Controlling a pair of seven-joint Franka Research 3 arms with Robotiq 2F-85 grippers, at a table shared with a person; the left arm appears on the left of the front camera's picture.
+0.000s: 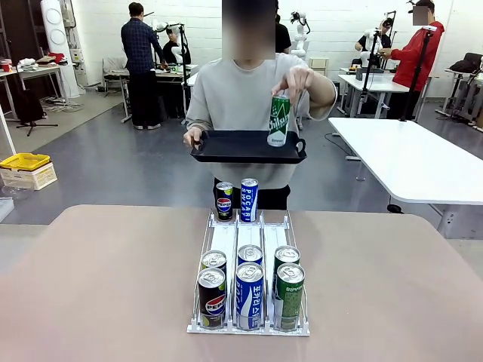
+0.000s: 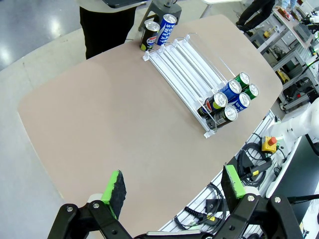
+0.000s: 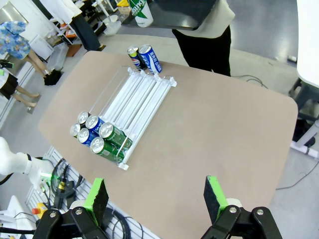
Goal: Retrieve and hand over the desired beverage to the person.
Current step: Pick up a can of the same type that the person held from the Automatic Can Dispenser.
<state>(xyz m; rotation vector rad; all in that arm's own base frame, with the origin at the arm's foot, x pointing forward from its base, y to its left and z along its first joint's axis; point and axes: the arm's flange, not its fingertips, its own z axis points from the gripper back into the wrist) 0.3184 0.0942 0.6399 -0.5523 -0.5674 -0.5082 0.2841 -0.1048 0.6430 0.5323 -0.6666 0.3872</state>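
The person (image 1: 234,90) in a light grey sweatshirt stands at the far side, holding a black tray (image 1: 226,147) in one hand. The other hand grips a green can (image 1: 278,121) upright on that tray. A white three-lane rack (image 1: 249,241) lies mid-table. Pepsi (image 1: 212,298), blue Pocari (image 1: 249,294) and green cans (image 1: 289,294) stand in pairs at its near end. One Pepsi can (image 1: 224,200) and one Pocari can (image 1: 249,197) stand at its far end. My left gripper (image 2: 174,186) hangs open, high over the table's edge, far from the rack (image 2: 189,64). My right gripper (image 3: 156,196) is open too, high above the near edge, off from the rack (image 3: 139,99).
The brown table (image 1: 98,286) has wide bare areas on both sides of the rack. A white table (image 1: 407,158) stands behind at the right. A yellow bin (image 1: 24,161) sits on a pale box at the left. Other people work at tables far back.
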